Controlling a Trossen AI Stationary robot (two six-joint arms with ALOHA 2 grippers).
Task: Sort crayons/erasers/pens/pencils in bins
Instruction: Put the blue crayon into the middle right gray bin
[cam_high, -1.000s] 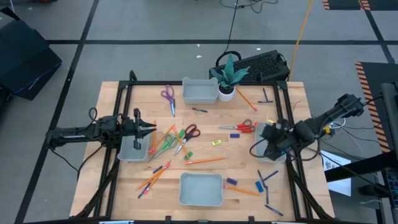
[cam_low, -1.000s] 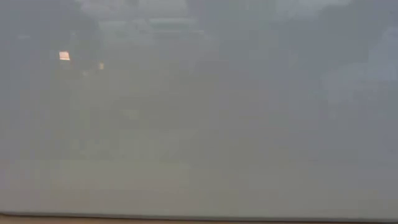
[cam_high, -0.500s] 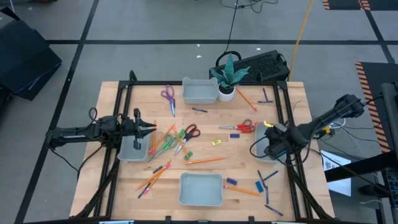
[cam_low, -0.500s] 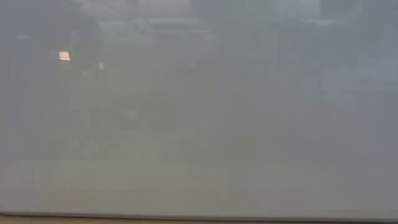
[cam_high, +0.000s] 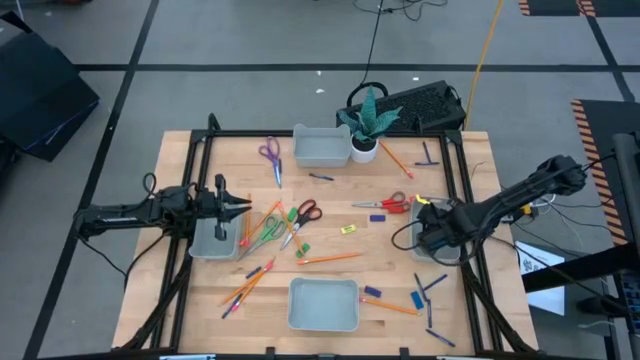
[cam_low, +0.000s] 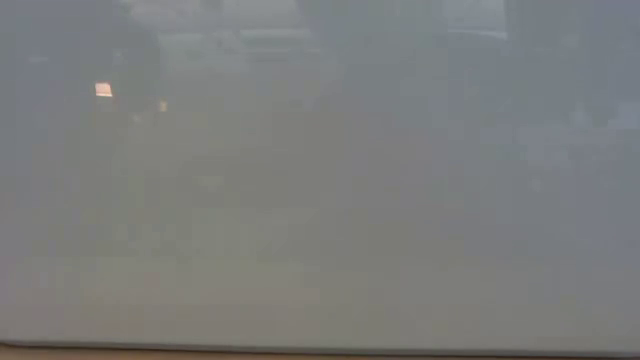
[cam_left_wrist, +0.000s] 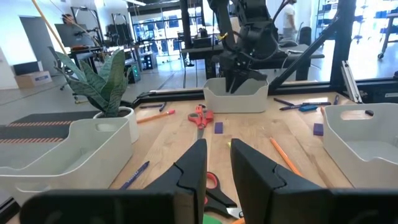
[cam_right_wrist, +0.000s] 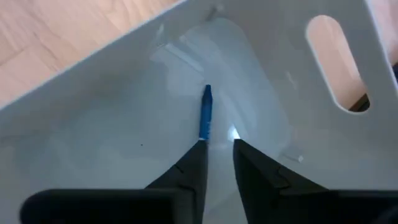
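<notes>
On the wooden table (cam_high: 330, 205), framed by black rails, lying scattered: orange pencils (cam_high: 330, 258), blue pens (cam_high: 432, 284), small erasers (cam_high: 348, 229) and coloured scissors (cam_high: 306, 212), mostly around the middle and toward the near right corner. Standing at the four sides, four grey bins (cam_high: 323, 304): far one (cam_high: 321, 147) just beside a white plant pot (cam_high: 364, 148), near one by the near edge, left one (cam_high: 213, 240) under the left arm, right one (cam_high: 428, 243) under the right arm. Beyond the table, grey floor with dark lines and a black case-like object behind the pot; across the room, shelves and equipment.

At the left edge, hovering above the left bin, left gripper (cam_left_wrist: 216, 163) with fingers a little apart, holding nothing.

At the right edge, reaching down inside the right bin, right gripper (cam_right_wrist: 217, 157) with fingers slightly apart, tips just behind a blue pen (cam_right_wrist: 204, 112) lying on the bin floor near a corner; touching or not, cannot tell.

Low view showing only grey haze. Open wood remaining between the bins.
</notes>
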